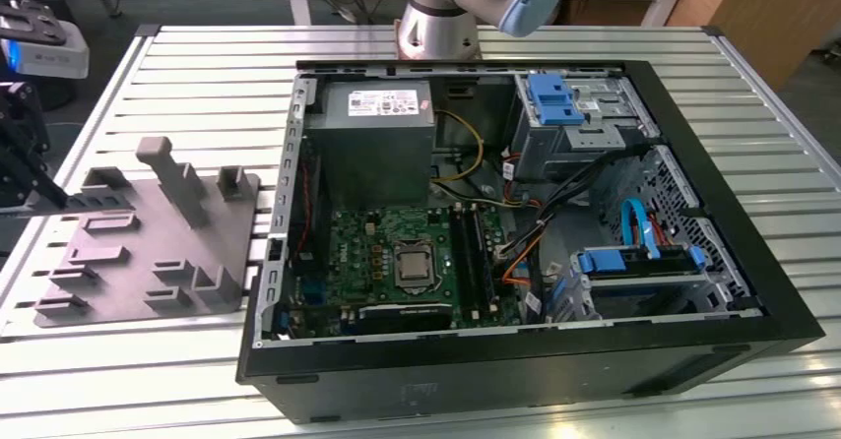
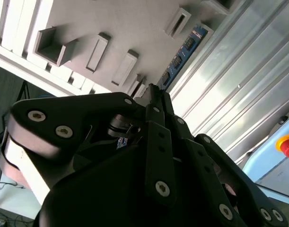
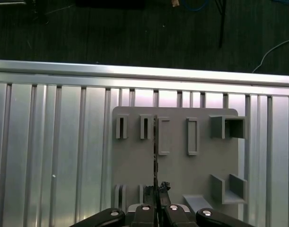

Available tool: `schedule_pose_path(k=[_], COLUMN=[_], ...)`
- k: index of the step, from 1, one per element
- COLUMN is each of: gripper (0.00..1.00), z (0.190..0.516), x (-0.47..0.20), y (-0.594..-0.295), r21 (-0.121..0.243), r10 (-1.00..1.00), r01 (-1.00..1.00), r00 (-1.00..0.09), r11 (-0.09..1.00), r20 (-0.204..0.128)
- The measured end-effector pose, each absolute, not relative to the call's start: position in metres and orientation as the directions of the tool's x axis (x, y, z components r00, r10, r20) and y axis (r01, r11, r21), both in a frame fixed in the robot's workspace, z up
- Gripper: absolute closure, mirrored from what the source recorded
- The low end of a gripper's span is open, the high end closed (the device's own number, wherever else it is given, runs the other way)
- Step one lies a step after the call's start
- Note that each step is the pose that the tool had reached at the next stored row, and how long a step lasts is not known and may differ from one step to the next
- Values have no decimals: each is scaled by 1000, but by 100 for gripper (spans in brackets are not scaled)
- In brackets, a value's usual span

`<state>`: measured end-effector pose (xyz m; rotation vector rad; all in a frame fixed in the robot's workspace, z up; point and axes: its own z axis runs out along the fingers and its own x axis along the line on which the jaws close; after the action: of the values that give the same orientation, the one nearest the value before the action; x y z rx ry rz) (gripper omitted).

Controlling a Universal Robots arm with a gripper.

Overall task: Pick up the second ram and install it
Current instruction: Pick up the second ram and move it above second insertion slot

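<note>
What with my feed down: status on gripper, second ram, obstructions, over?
Gripper, jaws shut on the second ram. Ram edge-on over the grey fixture. No obstruction seen around it.

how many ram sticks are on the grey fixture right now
0: a blue flat memory stick is held on edge over the grey plastic fixture, in the shut jaws. Others could hide behind the hand.

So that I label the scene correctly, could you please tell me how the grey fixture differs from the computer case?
The fixture is light grey; the computer case is black. The fixture is a low plate with upright posts; the case is a taller open box full of parts. Both rest on the slatted table.
</note>
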<state>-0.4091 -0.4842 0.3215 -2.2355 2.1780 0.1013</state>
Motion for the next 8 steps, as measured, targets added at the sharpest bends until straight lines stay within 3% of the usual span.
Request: schedule_pose_path(k=[8], gripper=[86], z=[336], x=[-409], y=[-484], r21=[32], r10=[-998], r01=[-999], r00=[25], r11=[-27], r20=[-63])
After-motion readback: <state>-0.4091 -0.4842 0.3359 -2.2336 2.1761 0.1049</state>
